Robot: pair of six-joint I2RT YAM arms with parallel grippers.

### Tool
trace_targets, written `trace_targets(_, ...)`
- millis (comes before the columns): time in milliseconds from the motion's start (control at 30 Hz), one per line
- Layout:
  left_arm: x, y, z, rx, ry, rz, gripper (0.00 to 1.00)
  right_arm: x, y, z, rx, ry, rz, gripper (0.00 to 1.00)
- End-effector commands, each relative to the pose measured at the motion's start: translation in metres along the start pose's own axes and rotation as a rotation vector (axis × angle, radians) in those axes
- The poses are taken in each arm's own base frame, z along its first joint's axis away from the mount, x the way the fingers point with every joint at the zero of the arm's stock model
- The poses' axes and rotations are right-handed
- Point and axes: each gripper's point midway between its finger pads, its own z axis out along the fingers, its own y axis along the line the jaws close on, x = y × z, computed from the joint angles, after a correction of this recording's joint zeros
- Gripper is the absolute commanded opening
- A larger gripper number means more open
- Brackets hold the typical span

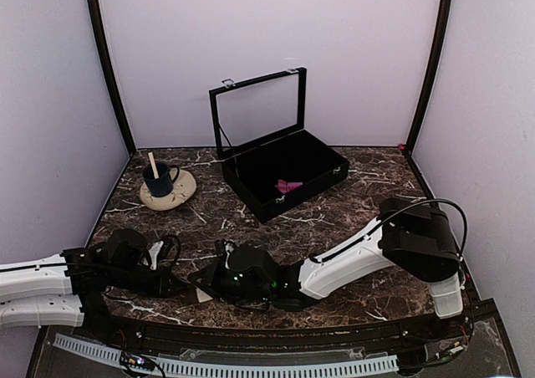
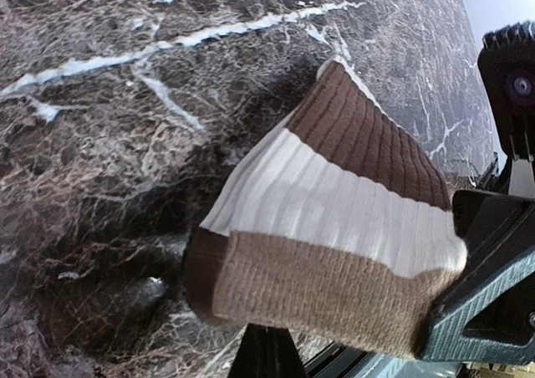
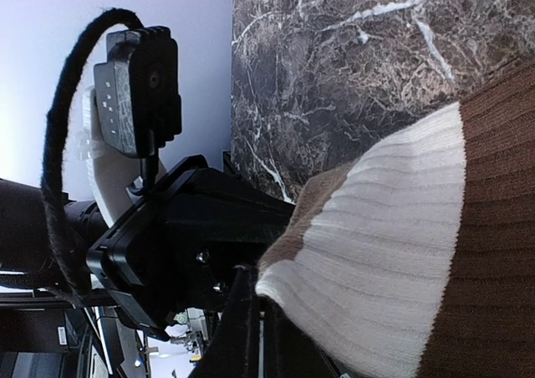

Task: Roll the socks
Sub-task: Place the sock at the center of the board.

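Left gripper [image 1: 185,288] and right gripper [image 1: 206,283] meet tip to tip near the front of the dark marbled table [image 1: 351,186] in the overhead view, both clamped on a cream, tan and brown ribbed knit sock [image 1: 203,295]. The magenta-pink cloth sock [image 1: 289,186] lies well apart in the open black case [image 1: 322,156]. From the left wrist, the ribbed knit sock [image 2: 334,227] stretches above the table — long axis running to the right gripper [image 2: 472,286] at its far end. From the right wrist, the left gripper [image 3: 259,223] pinches the opposite end. Neither arm is nearer.

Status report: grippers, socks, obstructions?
Left gripper, right gripper shut on cream-brown sock. Pink sock lies in open black case. Cup on saucer apart, far side.
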Motion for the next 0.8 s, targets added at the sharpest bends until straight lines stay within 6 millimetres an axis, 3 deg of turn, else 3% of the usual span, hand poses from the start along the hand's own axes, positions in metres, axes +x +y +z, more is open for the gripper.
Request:
trace_targets(0, -0.003, -0.001, -0.008, -0.033, -0.004, -0.017, 0.00, 0.014, -0.005, 0.007, -0.015, 0.020, 0.011, 0.00)
trace_targets(200, -0.008, -0.003, -0.016, -0.054, -0.018, -0.019, 0.00, 0.029, -0.019, 0.015, 0.000, 0.060, 0.024, 0.03)
trace_targets(300, -0.010, -0.004, -0.021, -0.064, -0.021, -0.019, 0.00, 0.035, -0.024, 0.014, 0.018, 0.082, 0.024, 0.16)
trace_targets(467, -0.014, -0.007, -0.026, -0.064, -0.043, -0.011, 0.00, 0.042, -0.020, 0.002, 0.033, 0.105, -0.002, 0.46)
trace_targets(767, -0.020, -0.015, -0.018, -0.033, -0.041, 0.030, 0.00, 0.048, -0.011, -0.022, 0.114, 0.157, -0.080, 0.50)
